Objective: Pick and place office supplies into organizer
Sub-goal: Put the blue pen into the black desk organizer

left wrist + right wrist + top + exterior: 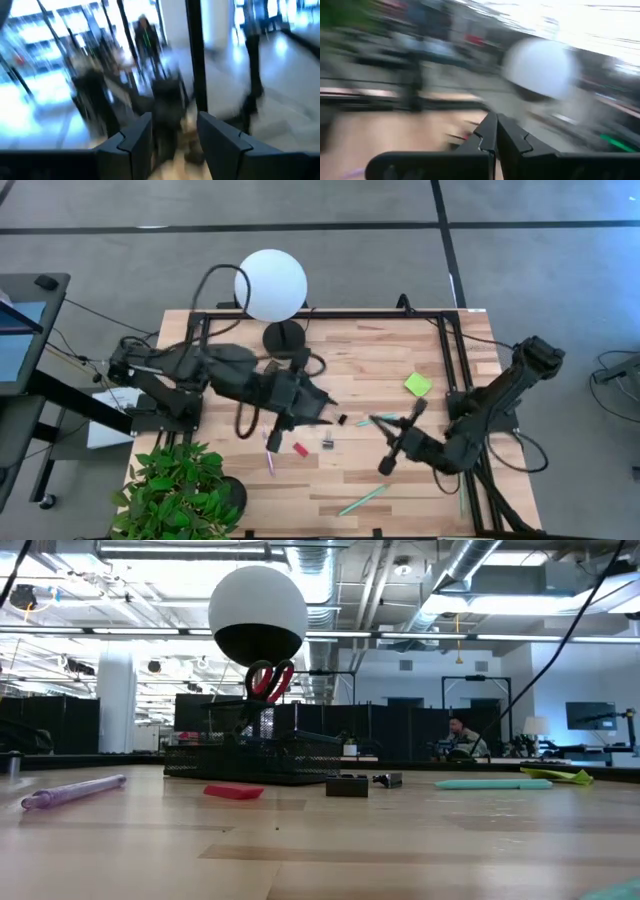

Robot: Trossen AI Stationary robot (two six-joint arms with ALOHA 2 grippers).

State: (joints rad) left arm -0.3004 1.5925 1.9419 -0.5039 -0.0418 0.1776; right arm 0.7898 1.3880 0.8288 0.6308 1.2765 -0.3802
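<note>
The black mesh organizer (250, 764) stands left of the table's middle, mostly under my left arm in the high view (322, 412). Red-handled scissors (270, 680) stand in it, handles up. My left gripper (175, 145) is raised over the table's middle, open with nothing between its fingers. My right gripper (496, 135) is shut and bare, level above the table's right half (386, 465). Lying loose on the wood are a purple pen (270, 461), a red block (300, 448), black clips (328, 442), a teal pen (383, 420), a light-green pen (364, 500) and a lime sticky pad (418, 385).
A lamp with a white globe (272, 284) and a round black base (283, 337) stands at the far side, behind the organizer. A potted plant (178, 490) fills the near left corner. Black frame rails (455, 365) run along the far and right edges. A person (462, 736) sits in the room beyond.
</note>
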